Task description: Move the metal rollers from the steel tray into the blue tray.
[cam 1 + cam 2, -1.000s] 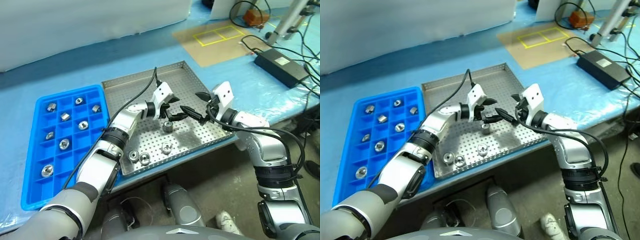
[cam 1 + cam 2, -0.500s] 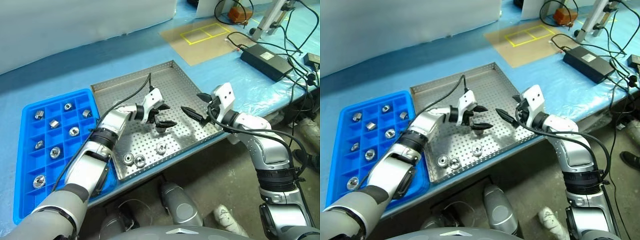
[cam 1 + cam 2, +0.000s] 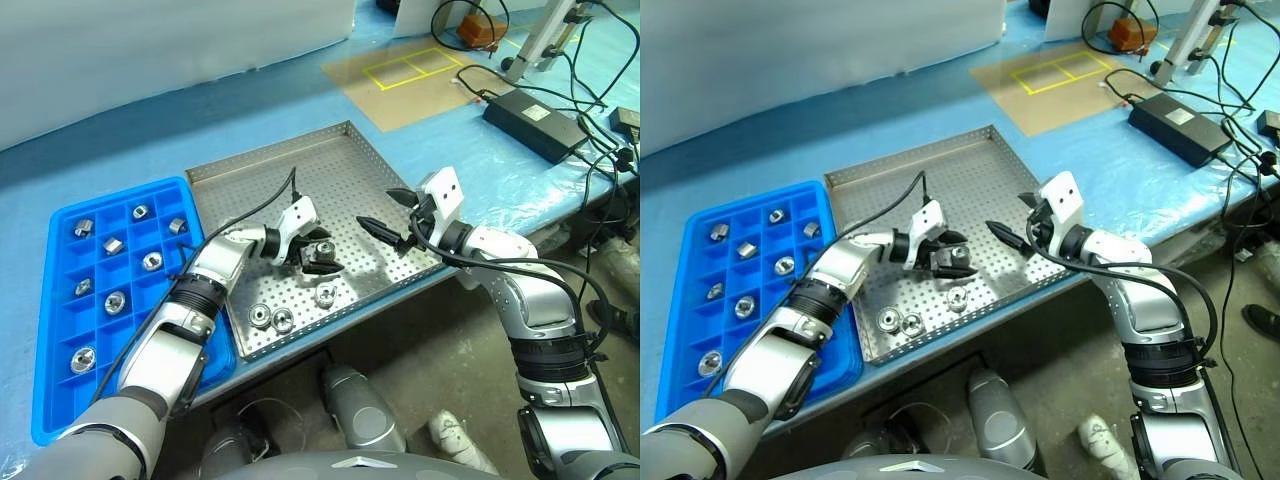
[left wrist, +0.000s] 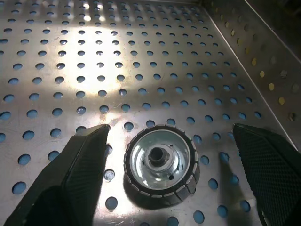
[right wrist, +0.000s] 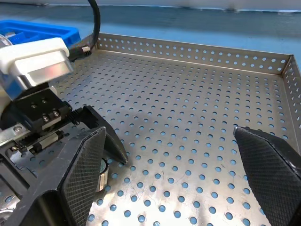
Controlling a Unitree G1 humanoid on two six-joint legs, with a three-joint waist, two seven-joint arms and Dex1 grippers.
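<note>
My left tool straddles a roller on the steel tray.

My left tool (image 4: 167, 141) is spread wide, one finger each side of a metal roller (image 4: 161, 164) lying flat on the steel tray (image 3: 270, 170), not gripping it. My right tool (image 3: 385, 215) hangs spread over the tray's right edge, holding nothing. Three more rollers (image 3: 283, 320) lie near the tray's front edge. The blue tray (image 3: 50, 330), touching the steel tray's left edge on the table (image 3: 130, 130), holds eight rollers in its compartments.

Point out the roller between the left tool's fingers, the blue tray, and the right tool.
roller (image 4: 161, 163), left wrist view, its centre hub.
blue tray (image 3: 52, 418), left eye view, near rim.
right tool (image 3: 388, 213), left eye view, midway between fingertips.
</note>
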